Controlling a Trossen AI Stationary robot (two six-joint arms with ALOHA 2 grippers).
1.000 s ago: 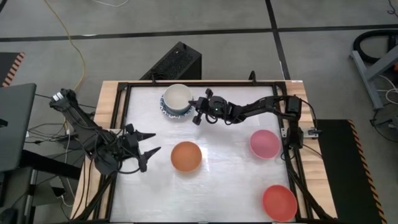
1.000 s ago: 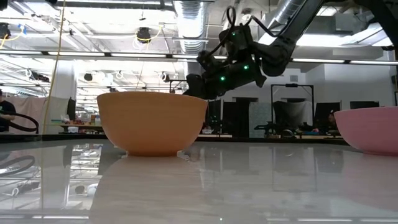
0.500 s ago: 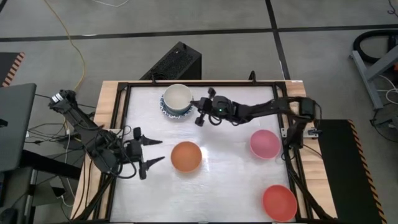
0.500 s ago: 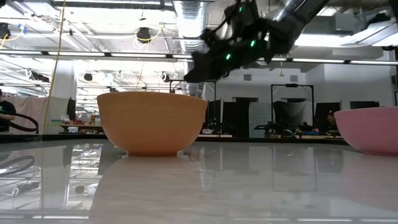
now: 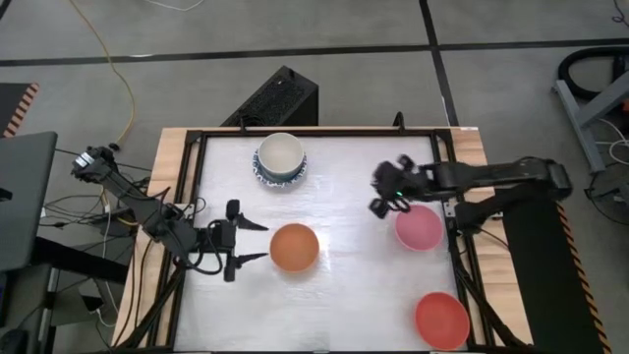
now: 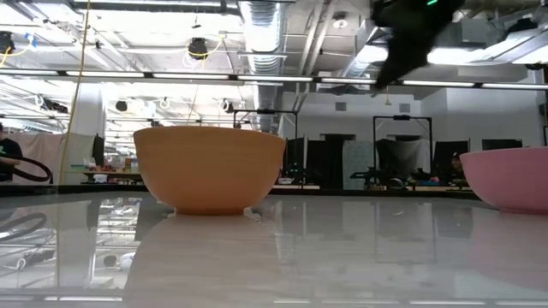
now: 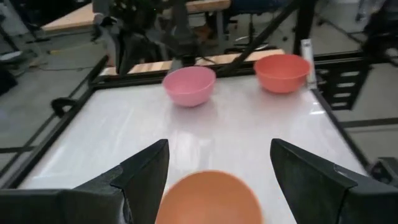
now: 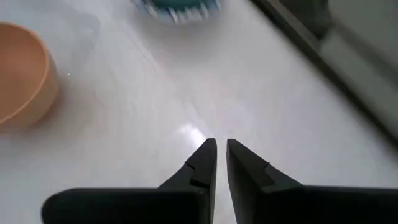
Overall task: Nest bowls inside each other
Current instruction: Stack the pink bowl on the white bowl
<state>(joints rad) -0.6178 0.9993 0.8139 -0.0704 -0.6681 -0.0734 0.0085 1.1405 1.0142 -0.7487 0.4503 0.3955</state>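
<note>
White glossy tabletop (image 5: pixel 334 295) held four bowl spots. Left gripper (image 5: pixel 251 242) sat wide open, empty, well above and to the side of the plain orange round bowl (image 5: pixel 294 246) at its 9 o'clock. Right gripper (image 5: pixel 385 194) hung empty, fingers a narrow slit apart, at 10 o'clock of the pink bowl (image 5: pixel 420 228). Judged step: picking the next bowl; right needs to open wider for the pink rim. Stack of white bowl in blue-patterned bowls (image 5: pixel 281 157) sat at 12 o'clock. Red bowl (image 5: pixel 441 319) showed only from above and left wrist; low view missed it.
</note>
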